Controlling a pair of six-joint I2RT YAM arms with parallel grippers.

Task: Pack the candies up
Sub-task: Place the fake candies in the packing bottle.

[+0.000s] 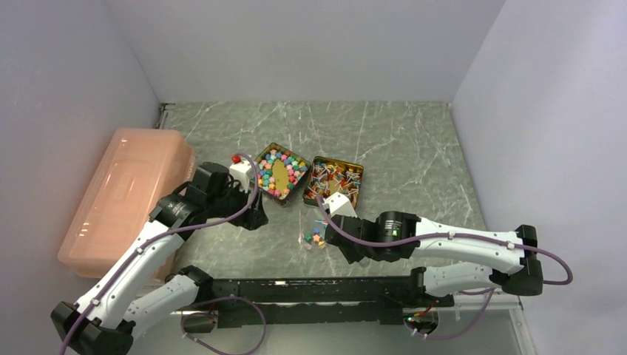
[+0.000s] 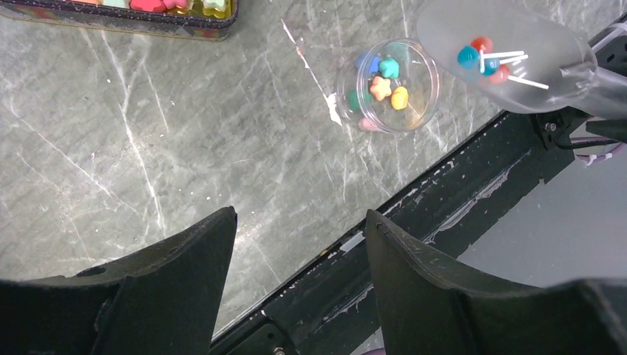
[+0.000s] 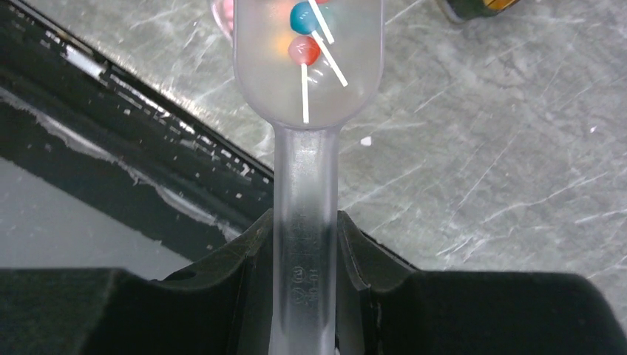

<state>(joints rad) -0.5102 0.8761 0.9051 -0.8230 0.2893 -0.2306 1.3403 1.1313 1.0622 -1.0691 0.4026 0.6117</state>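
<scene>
The candies lie in two gold tins: star-shaped sweets in the left tin (image 1: 281, 174) and small stick sweets in the right tin (image 1: 338, 180). A small clear jar (image 2: 388, 85) on the table holds several star sweets; it also shows in the top view (image 1: 314, 239). My right gripper (image 3: 304, 222) is shut on the handle of a translucent scoop (image 3: 307, 66). The scoop carries two blue and two red stick sweets (image 3: 303, 33) and hovers beside the jar, as the left wrist view shows (image 2: 510, 55). My left gripper (image 2: 299, 218) is open and empty above bare table left of the jar.
A pink lidded plastic box (image 1: 126, 200) stands at the left wall. A black rail (image 1: 310, 288) runs along the near table edge, just below the jar. A corner of the left tin (image 2: 126, 18) is beyond my left gripper.
</scene>
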